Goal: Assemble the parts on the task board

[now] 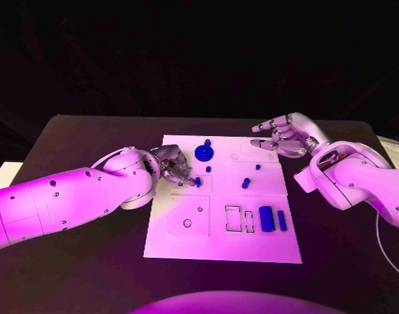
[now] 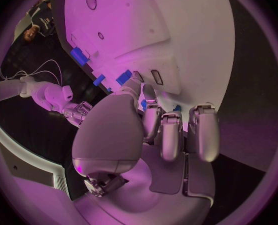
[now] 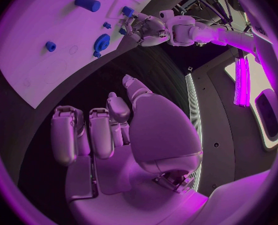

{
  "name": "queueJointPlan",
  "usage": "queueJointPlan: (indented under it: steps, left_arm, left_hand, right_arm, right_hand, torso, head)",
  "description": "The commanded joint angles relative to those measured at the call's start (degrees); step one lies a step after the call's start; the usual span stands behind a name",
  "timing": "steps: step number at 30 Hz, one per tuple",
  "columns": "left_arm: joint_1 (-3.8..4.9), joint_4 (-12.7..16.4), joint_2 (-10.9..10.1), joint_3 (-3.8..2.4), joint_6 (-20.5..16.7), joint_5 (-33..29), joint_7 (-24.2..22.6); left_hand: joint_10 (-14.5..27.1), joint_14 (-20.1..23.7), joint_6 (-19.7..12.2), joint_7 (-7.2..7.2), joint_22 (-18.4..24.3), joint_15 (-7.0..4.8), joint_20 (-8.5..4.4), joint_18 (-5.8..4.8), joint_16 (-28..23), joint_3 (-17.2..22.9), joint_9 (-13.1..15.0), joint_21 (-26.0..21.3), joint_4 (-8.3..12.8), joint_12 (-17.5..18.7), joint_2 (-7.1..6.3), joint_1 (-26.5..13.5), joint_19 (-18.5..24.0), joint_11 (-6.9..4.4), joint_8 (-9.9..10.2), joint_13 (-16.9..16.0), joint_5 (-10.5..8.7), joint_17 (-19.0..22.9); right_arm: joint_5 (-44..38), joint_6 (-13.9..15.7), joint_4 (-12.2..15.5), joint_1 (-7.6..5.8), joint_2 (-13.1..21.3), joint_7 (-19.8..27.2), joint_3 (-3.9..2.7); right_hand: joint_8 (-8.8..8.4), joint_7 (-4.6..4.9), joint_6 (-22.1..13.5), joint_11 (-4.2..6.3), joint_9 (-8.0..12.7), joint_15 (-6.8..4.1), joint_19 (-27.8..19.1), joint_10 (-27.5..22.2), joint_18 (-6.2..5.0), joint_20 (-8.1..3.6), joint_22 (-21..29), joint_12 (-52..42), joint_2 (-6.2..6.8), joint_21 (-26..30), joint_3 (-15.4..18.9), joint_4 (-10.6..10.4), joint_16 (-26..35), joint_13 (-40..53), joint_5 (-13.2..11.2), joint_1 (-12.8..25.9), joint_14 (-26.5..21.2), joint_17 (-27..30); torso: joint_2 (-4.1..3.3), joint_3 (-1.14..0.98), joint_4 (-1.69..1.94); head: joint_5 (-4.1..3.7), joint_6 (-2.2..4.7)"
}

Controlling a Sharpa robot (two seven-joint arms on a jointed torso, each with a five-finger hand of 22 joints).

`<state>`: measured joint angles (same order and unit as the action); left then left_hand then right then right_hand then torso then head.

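Left hand [image 1: 171, 167] curls over the task board [image 1: 220, 245]; right hand [image 3: 123, 130] hangs loosely curled, holding nothing.

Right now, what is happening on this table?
A robot is assembling small blue parts on the white task board. Its left hand is at the board's left edge, fingers beside a small blue piece; whether it grips it is unclear. The right hand hovers open at the far right corner, holding nothing.

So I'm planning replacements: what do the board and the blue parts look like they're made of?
The board looks like matte white plastic or painted sheet: flat, thin, with cut outlines and no glare. The blue parts, such as the gear, look like moulded or printed plastic: uniform colour, dull surface. Neither is certain.
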<state>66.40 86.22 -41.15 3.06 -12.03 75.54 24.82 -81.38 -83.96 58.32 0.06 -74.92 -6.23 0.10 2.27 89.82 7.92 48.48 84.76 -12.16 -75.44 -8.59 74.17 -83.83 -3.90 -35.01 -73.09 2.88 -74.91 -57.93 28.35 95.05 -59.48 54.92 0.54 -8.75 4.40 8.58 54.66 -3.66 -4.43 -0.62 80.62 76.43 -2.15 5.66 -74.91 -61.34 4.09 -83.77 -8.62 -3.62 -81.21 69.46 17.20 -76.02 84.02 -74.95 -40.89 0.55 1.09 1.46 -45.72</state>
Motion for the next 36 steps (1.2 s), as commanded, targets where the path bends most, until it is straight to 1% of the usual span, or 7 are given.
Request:
queueJointPlan:
  steps: [1, 5, 9, 13, 18, 36]
  left_arm:
    - [0.01, 0.0, 0.1, -0.07, -0.4, -0.5, 0.2]
    - [0.01, 0.0, 0.2, -0.08, -0.4, -0.6, 0.1]
    - [0.01, 0.0, 0.3, -0.08, -0.4, -0.7, 0.0]
    - [0.01, -0.1, 0.3, -0.09, -0.6, -1.0, -0.1]
    - [0.01, -0.1, 0.3, -0.09, -1.0, -1.4, -0.2]
    - [0.01, -0.1, 0.3, -0.09, -1.2, -1.8, 0.1]
  left_hand:
    - [-0.4, -6.0, 0.1, -0.3, -9.0, -0.54, -0.41, -0.6, 0.2, -0.1, 0.1, 0.3, -0.4, -0.2, 0.5, 0.1, -3.0, 0.02, -0.3, -0.1, -0.1, -15.1]
    - [-0.4, -6.0, 0.1, -0.31, -9.0, -0.54, -0.41, -0.6, 0.2, -0.1, 0.1, 0.3, -0.4, -0.3, 0.52, 0.1, -3.0, 0.01, -0.3, -0.1, -0.11, -15.1]
    - [-0.4, -6.0, 0.1, -0.32, -9.0, -0.54, -0.41, -0.6, 0.2, -0.1, 0.1, 0.3, -0.4, -0.3, 0.55, 0.1, -3.0, 0.01, -0.3, -0.1, -0.11, -15.1]
    - [-0.4, -6.0, 0.1, -0.32, -9.0, -0.55, -0.42, -0.61, 0.2, -0.1, 0.1, 0.4, -0.4, -0.3, 0.62, 0.2, -3.0, 0.0, -0.3, -0.1, -0.11, -15.1]
    - [-0.5, -6.0, 0.1, -0.31, -9.2, -0.58, -0.45, -0.65, 0.2, -0.4, 0.2, 0.5, -0.9, -0.4, 0.63, 0.0, -3.1, -0.01, -0.3, -0.2, -0.11, -15.1]
    - [-0.5, -6.0, 0.1, -0.35, -9.2, -0.59, -0.47, -0.65, 0.2, -0.5, 0.3, 0.5, -1.2, -0.4, 0.79, -0.1, -3.1, -0.03, -0.3, -0.3, -0.1, -15.1]
  right_arm:
    - [-0.2, -0.8, 0.1, 0.05, -0.1, 0.1, 0.0]
    - [-0.2, -0.8, 0.1, 0.05, -0.1, 0.1, 0.0]
    - [-0.2, -0.8, 0.1, 0.05, -0.1, 0.1, 0.0]
    - [-0.2, -0.8, 0.1, 0.05, -0.1, 0.1, 0.0]
    - [-0.2, -0.8, 0.0, 0.05, -0.2, 0.1, 0.0]
    - [-0.2, -1.0, -0.2, 0.05, -0.4, 0.1, 0.0]
  right_hand:
    - [-0.16, 0.09, 0.5, 0.24, 0.1, -0.21, 0.0, 0.3, -1.12, -0.17, -1.0, -0.4, -0.16, 0.3, -0.1, 0.1, 0.3, 0.1, 0.2, -0.2, 3.1, -1.5]
    - [-0.16, 0.09, 0.5, 0.24, 0.1, -0.21, 0.0, 0.3, -1.12, -0.17, -1.0, -0.4, -0.16, 0.3, -0.1, 0.1, 0.3, 0.1, 0.2, -0.2, 3.1, -1.5]
    - [-0.16, 0.09, 0.5, 0.24, 0.1, -0.21, 0.0, 0.3, -1.12, -0.17, -1.0, -0.4, -0.16, 0.3, -0.1, 0.1, 0.3, 0.1, 0.2, -0.2, 3.1, -1.5]
    - [-0.16, 0.09, 0.5, 0.24, 0.1, -0.21, 0.0, 0.3, -1.12, -0.17, -1.0, -0.4, -0.16, 0.3, -0.1, 0.1, 0.3, 0.1, 0.2, -0.2, 3.1, -1.5]
    - [-0.16, 0.09, 0.5, 0.24, 0.1, -0.21, 0.0, 0.3, -1.12, -0.17, -1.0, -0.4, -0.16, 0.3, -0.1, 0.1, 0.3, 0.1, 0.2, -0.2, 3.1, -1.5]
    - [-0.17, 0.09, 0.5, 0.24, 0.1, -0.2, 0.0, 0.3, -1.09, -0.17, -1.1, -0.4, -0.17, 0.2, -0.1, 0.1, 0.2, 0.1, 0.2, -0.1, 3.1, -1.6]
  torso:
    - [0.02, -0.01, 0.01]
    - [0.02, 0.03, 0.01]
    - [0.02, 0.03, 0.03]
    - [0.03, 0.02, 0.01]
    - [0.01, 0.04, 0.03]
    - [0.04, 0.02, 0.01]
  head:
    - [-0.02, 0.04]
    - [0.03, -0.01]
    - [0.0, -0.11]
    - [-0.05, -0.06]
    - [-0.05, -0.11]
    - [-0.03, -0.16]
